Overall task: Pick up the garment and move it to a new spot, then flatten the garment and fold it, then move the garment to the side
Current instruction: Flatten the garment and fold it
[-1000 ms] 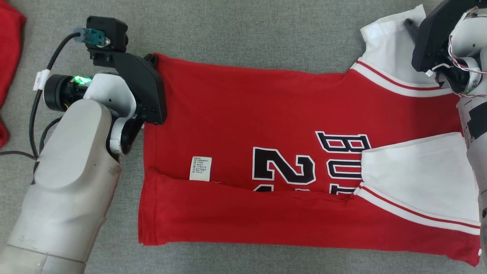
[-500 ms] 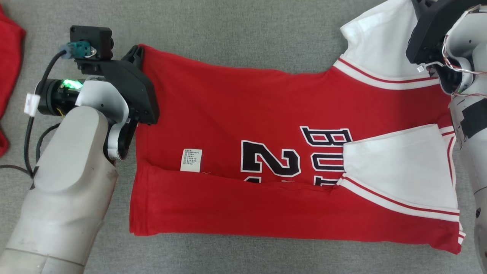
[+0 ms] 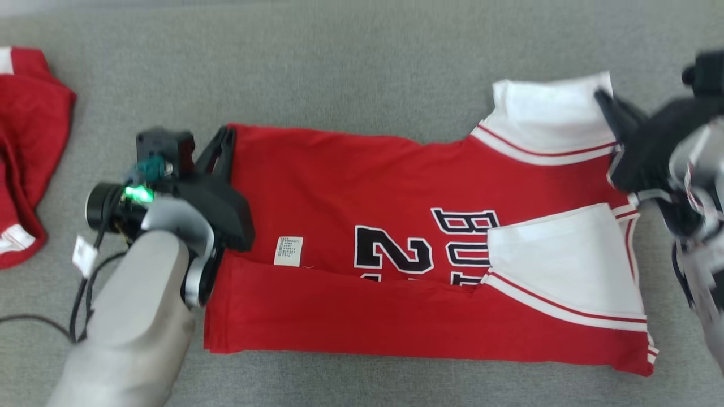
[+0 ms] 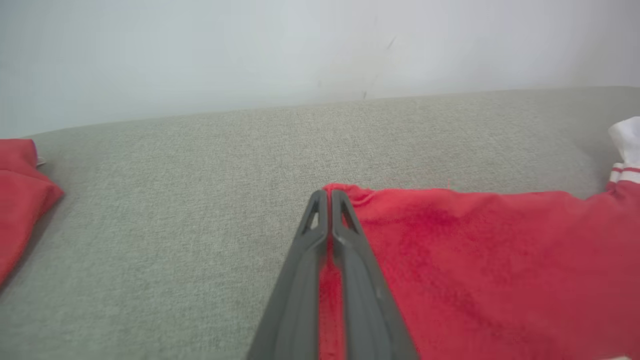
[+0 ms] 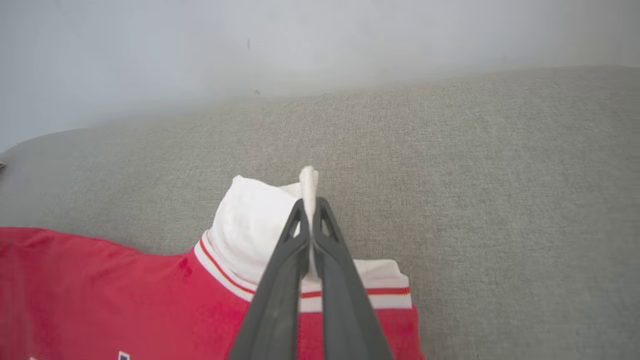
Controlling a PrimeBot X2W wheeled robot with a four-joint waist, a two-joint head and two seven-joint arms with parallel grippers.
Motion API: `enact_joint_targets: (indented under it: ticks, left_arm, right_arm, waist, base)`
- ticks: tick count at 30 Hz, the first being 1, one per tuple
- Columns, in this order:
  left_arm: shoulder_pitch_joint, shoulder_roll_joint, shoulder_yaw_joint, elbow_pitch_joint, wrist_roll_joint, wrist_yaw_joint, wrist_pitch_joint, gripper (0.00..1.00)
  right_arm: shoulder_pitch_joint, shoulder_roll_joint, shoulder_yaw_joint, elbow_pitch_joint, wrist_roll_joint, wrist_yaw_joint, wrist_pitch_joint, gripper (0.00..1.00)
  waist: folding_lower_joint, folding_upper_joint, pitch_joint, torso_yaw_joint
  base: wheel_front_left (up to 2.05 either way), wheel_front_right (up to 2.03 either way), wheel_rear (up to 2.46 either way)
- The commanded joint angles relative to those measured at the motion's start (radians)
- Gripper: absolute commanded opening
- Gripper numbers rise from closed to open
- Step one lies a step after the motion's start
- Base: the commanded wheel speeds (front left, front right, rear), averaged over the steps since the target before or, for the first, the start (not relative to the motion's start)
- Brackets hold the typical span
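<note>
The garment (image 3: 362,186) is a red jersey with white sleeves and black lettering, spread sideways on the grey surface, its near long edge folded over. My left gripper (image 3: 226,134) is shut on the garment's far hem corner (image 4: 350,197); in the left wrist view red cloth shows between the closed fingers (image 4: 345,235). My right gripper (image 3: 600,97) is shut on the far white sleeve (image 3: 543,110); in the right wrist view a pinch of white cloth (image 5: 308,182) sticks up past the fingertips.
Another red garment (image 3: 28,152) lies crumpled at the left edge, also seen as a red heap (image 4: 20,195) in the left wrist view. The grey cloth surface (image 3: 362,62) stretches beyond the jersey to a pale wall (image 4: 320,45).
The right gripper has closed on the white sleeve. The head camera has shifted, so more far surface shows; the far edge of the jersey has come toward me between both grippers.
</note>
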Motion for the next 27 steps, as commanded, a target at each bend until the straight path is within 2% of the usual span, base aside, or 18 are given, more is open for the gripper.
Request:
enact_joint_targets:
  ticks: [1,4,11,19,27]
  left_arm:
    - [0.027,0.006,0.001,-0.006,0.010,0.006,-0.014,0.00]
    - [0.084,0.013,-0.002,-0.024,0.007,0.014,-0.048,0.00]
    - [0.223,0.022,0.003,-0.058,-0.019,0.033,-0.086,0.00]
    - [0.312,0.030,0.015,-0.043,-0.041,0.060,-0.104,0.00]
    - [0.333,0.028,0.022,-0.013,-0.063,0.070,-0.120,0.00]
  right_arm:
    - [0.045,-0.015,-0.005,-0.038,0.016,-0.002,0.009,0.00]
    - [0.179,-0.045,-0.045,-0.161,0.046,-0.002,0.047,0.00]
    - [0.451,-0.055,-0.152,-0.405,0.042,-0.002,0.172,0.00]
    - [0.643,0.009,-0.233,-0.612,0.005,-0.002,0.317,0.00]
    - [0.772,0.077,-0.279,-0.713,-0.019,-0.002,0.420,0.00]
  waist:
    - [0.0001,0.0000,-0.049,-0.011]
    - [0.0001,0.0000,-0.085,-0.019]
    - [0.0001,0.0000,-0.140,-0.036]
    - [0.0001,0.0000,-0.164,-0.046]
    - [0.0001,0.0000,-0.176,-0.058]
  base:
    - [0.00,0.00,0.00]
    - [0.00,0.00,0.00]
    - [0.00,0.00,0.00]
    - [0.00,0.00,0.00]
    - [0.00,0.00,0.00]
